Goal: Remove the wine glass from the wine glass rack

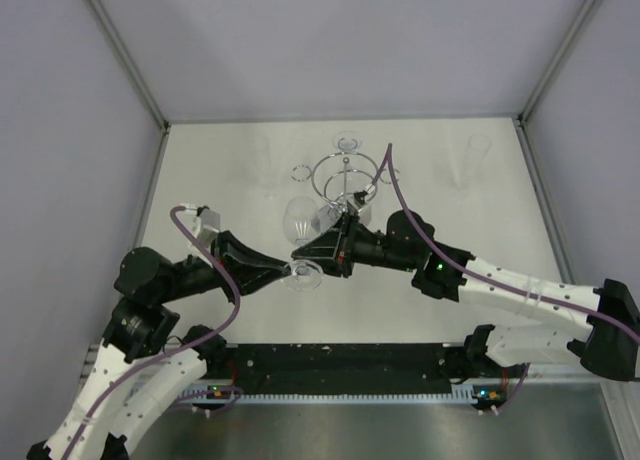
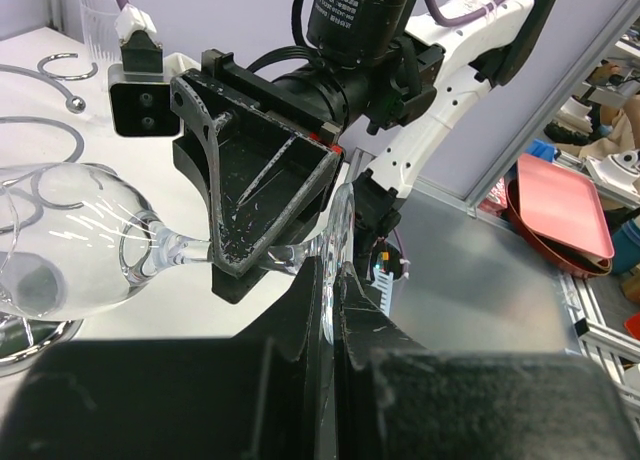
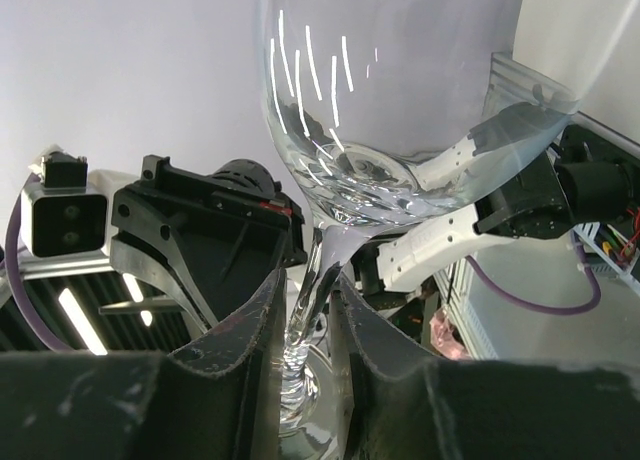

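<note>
The wine glass (image 1: 299,220) lies on its side in the air in front of the chrome wine glass rack (image 1: 345,178), clear of its loops. My left gripper (image 1: 292,271) is shut on the rim of the glass's foot; the wrist view shows the disc pinched edge-on between the jaws (image 2: 335,265). My right gripper (image 1: 308,252) has its fingers on either side of the stem (image 3: 312,290), with a thin gap on one side. The bowl fills the right wrist view (image 3: 390,110) and shows at the left in the left wrist view (image 2: 60,245).
Another wine glass (image 1: 347,140) hangs at the rack's far side. Clear tumblers stand at the back left (image 1: 265,158) and back right (image 1: 478,158). The rack's mirrored base (image 2: 25,340) sits just under the held bowl. A red tray (image 2: 560,200) lies beyond the table.
</note>
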Tool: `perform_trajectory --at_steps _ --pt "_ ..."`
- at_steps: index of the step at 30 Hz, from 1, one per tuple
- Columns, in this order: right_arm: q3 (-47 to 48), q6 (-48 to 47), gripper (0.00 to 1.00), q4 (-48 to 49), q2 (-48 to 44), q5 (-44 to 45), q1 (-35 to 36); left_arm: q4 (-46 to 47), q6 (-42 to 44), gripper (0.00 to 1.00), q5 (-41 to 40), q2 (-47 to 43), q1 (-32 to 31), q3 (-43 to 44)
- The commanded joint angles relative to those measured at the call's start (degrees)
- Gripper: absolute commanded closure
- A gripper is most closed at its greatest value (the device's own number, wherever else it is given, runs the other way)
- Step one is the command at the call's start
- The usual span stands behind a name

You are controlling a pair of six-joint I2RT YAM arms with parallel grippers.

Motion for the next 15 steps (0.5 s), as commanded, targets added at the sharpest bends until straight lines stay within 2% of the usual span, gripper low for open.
perform_trajectory --at_steps 1,4,7,11,15 --pt "2.6 -1.0 1.0 5.0 -0.2 0.0 0.8 5.7 -0.5 1.0 0.4 -1.9 -0.3 0.8" --pt "2.9 -1.3 1.0 5.1 -0.3 0.3 0.8 5.4 -0.4 1.0 0.3 -3.3 -0.3 -0.4" --pt "3.3 -2.0 1.0 4.9 -0.5 0.6 0.8 4.0 0.0 0.89 0.3 -4.1 -0.3 -0.7" --pt "3.8 -2.9 1.0 5.0 -0.6 0.7 0.7 3.2 0.0 0.69 -0.2 -5.7 -0.3 -1.6" --pt "4.4 -3.9 1.0 4.8 -0.9 0.7 0.8 2.9 -0.3 0.54 0.1 -6.4 -0.3 -1.9"
